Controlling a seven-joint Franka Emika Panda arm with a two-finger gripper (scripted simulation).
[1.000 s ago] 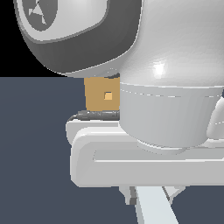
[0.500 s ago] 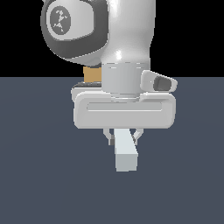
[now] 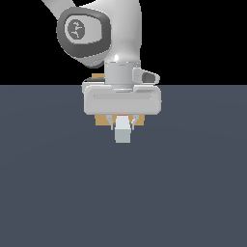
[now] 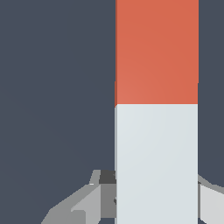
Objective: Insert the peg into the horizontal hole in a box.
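My gripper [image 3: 123, 122] is shut on the peg [image 3: 123, 130], whose white end points toward the exterior camera, with a sliver of its orange-red half showing above. In the wrist view the peg [image 4: 156, 131] fills the middle, orange-red half beyond the white half, and the fingertips [image 4: 87, 199] clamp the white part. The tan box [image 3: 101, 119] sits right behind the gripper, only its lower corners and a bit of its top showing around the hand. The hole is hidden by the hand and the peg.
The dark grey-blue floor [image 3: 58, 183] spreads all around. The arm's large white wrist and joint [image 3: 96, 34] rise above the hand and cover most of the box.
The arm has drawn away from the exterior camera toward the box, carrying the peg with it. The peg looks shorter and now lines up in front of the box.
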